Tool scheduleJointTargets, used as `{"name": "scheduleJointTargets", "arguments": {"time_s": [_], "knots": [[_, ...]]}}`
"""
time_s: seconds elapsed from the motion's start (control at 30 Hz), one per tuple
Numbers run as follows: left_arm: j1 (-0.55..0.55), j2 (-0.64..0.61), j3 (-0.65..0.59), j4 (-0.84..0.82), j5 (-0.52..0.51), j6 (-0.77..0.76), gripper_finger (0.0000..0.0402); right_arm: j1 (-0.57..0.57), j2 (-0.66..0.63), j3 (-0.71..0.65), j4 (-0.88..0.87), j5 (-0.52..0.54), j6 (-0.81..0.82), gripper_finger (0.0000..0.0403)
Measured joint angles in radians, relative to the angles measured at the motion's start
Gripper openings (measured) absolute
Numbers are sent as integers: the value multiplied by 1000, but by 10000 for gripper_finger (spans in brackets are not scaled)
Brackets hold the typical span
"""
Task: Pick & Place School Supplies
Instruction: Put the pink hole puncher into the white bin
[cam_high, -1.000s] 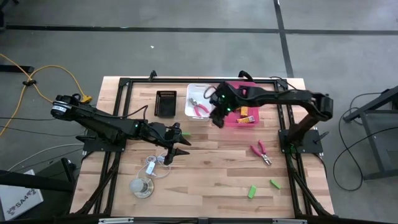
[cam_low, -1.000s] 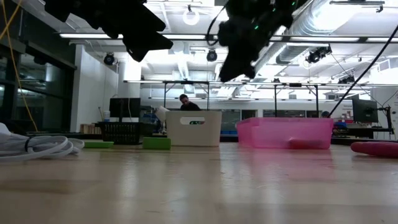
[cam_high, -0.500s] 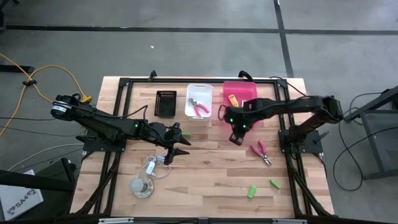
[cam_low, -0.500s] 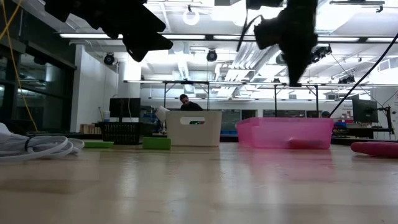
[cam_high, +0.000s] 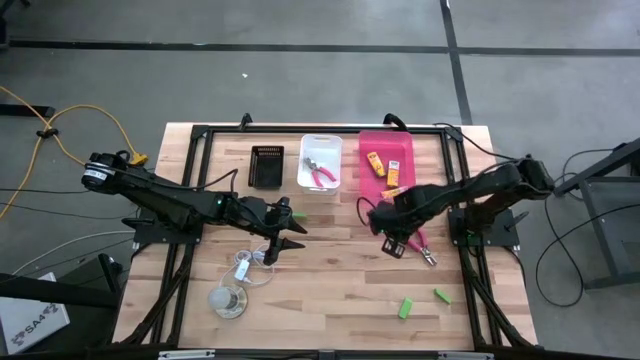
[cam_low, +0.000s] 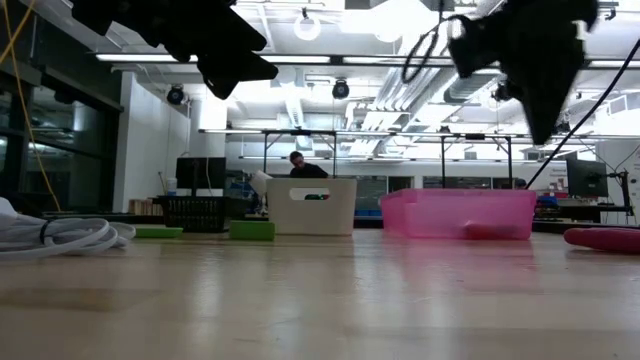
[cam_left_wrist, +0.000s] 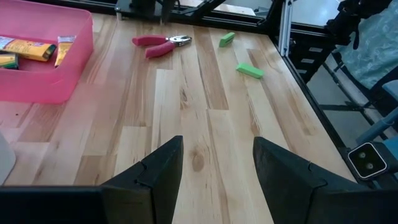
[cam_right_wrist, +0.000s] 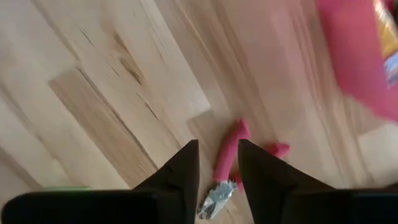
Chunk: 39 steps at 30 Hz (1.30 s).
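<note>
hovering above the pink-handled metal pliers (cam_high: 419, 243) beside the pink plastic bin (cam_high: 386, 165), the right gripper (cam_high: 393, 243) holds narrowly parted, empty jaws, apparently lining up a grasp.

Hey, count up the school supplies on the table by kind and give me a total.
Yellow-orange packets: 3
Pink-handled tools: 2
Green pieces: 3 showing in the high view
Total: 8
</note>
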Motion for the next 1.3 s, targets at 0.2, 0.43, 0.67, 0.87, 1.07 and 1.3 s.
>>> {"name": "scheduleJointTargets", "arguments": {"time_s": [0.2, 0.43, 0.67, 0.87, 1.07, 1.3], "knots": [[0, 0, 0, 0, 2, -31, 187, 36, 0, -117, 2, -4, 87, 137], [0, 0, 0, 0, 3, -32, 187, 36, 0, -195, 35, -2, 155, 146], [0, 0, 0, 1, 2, -32, 187, 35, 0, -255, 183, -11, 155, 142], [0, 0, 0, 1, 2, -34, 187, 34, 0, -276, 195, -7, 155, 142], [0, 0, 0, 1, -1, -34, 187, 23, 0, -335, 244, -8, 155, 142], [0, 0, 0, 1, -1, -34, 187, -4, 0, -389, 304, -6, 155, 142]]}}
